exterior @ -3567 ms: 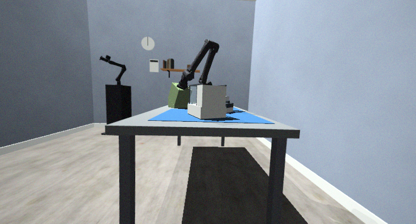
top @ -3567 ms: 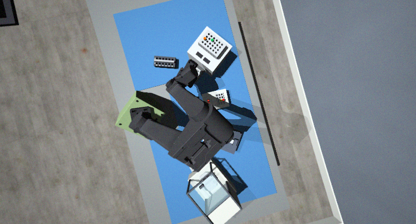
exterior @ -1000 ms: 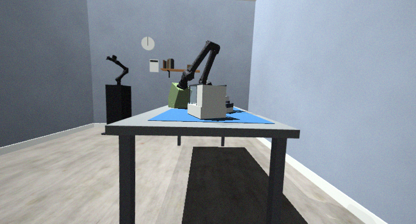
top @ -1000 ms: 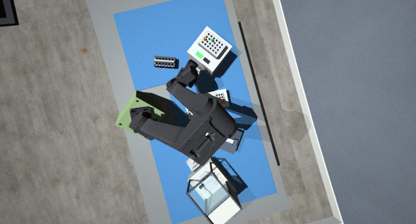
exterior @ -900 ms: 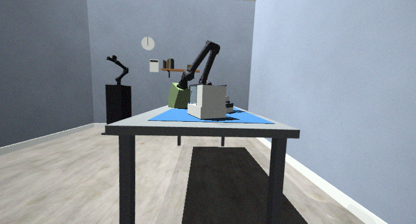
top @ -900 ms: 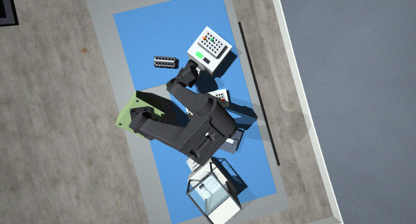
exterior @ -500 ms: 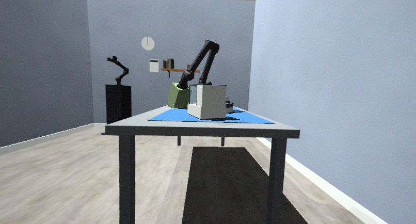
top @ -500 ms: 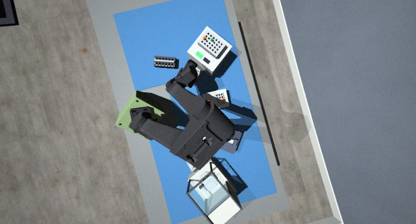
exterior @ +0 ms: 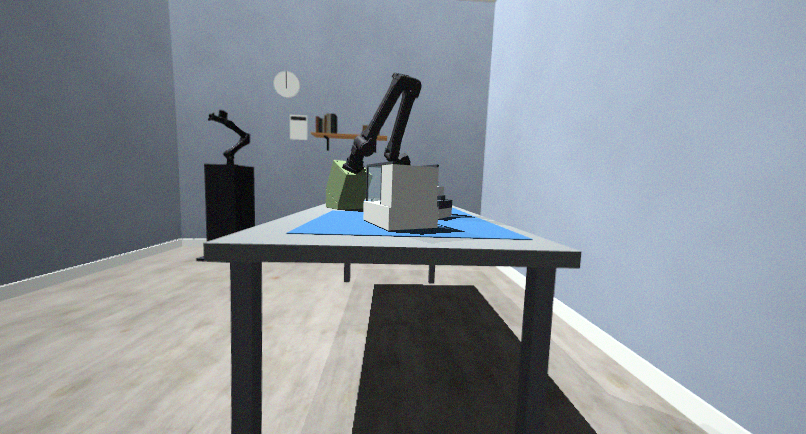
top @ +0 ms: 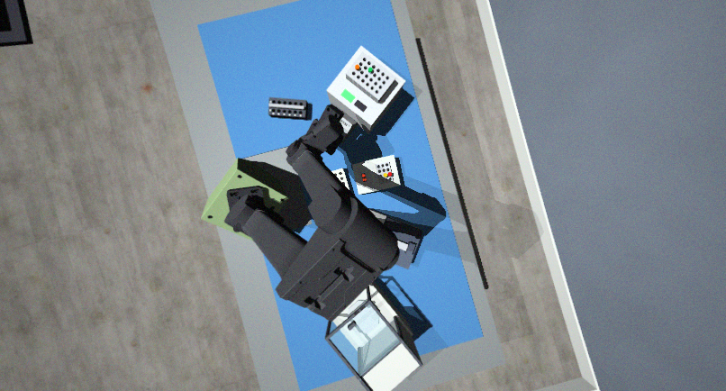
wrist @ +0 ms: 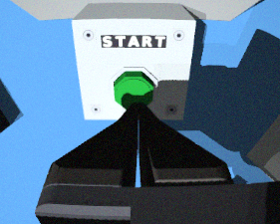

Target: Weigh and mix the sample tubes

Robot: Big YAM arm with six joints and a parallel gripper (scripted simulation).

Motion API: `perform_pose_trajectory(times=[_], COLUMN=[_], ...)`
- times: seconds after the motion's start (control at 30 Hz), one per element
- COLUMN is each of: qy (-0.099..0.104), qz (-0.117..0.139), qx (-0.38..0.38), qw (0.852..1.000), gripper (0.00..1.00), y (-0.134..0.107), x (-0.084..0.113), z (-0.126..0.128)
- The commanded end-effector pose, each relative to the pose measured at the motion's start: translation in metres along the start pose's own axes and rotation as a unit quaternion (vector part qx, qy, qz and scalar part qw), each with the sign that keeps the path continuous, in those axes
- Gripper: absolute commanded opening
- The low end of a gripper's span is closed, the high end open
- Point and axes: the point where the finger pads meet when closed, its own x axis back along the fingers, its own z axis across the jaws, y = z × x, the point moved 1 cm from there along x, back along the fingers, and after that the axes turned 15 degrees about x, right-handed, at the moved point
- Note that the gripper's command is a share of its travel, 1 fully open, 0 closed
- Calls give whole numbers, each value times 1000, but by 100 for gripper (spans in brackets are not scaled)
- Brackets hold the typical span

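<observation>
In the wrist view my gripper [wrist: 138,112] is shut and empty, its tips at the lower edge of the green START key [wrist: 134,89] on the mixer's front; contact cannot be told. The mixer [top: 332,90] has a bright green lamp [top: 348,95] lit and a dark lamp [top: 359,105] beside it. A green cap [top: 370,69] and an orange cap [top: 357,67] show in its block. The dry block [top: 373,186] holds a yellow cap [top: 385,175] beside a red one. The balance [top: 391,370] [exterior: 414,197] has its top pane apparently shut. The rack [top: 341,173] is mostly hidden under the arm.
The magnet block [top: 287,108] lies left of the mixer on the blue mat [top: 254,58]. The spectrophotometer [top: 406,256] is partly under the arm, between the dry block and the balance. A green pedestal [top: 218,205] [exterior: 346,191] stands at the bench's left side.
</observation>
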Motion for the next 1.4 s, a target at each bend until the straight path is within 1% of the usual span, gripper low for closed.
perform_pose_trajectory(times=[0.0, 0.33, 0.43, 0.9, 0.97, 1.0, 1.03, 1.37], qy=[4, 4, 4, 4, 4, 3, 4, 4], qz=[-3, -2, -4, -2, -2, -5, -2, -3], qx=[-2, -2, -2, -2, -2, -4, -2, -2], qw=[1000, 1000, 1000, 1000, 1000, 1000, 1000, 1000], gripper=[0, 0, 0, 0, 0, 0, 0, 0], y=[3, 2, 4, 2, 2, 6, 2, 2], x=[10, 26, 28, 51, 51, 52, 54, 71], z=[4, 4, 3, 4, 4, 2, 4, 3])
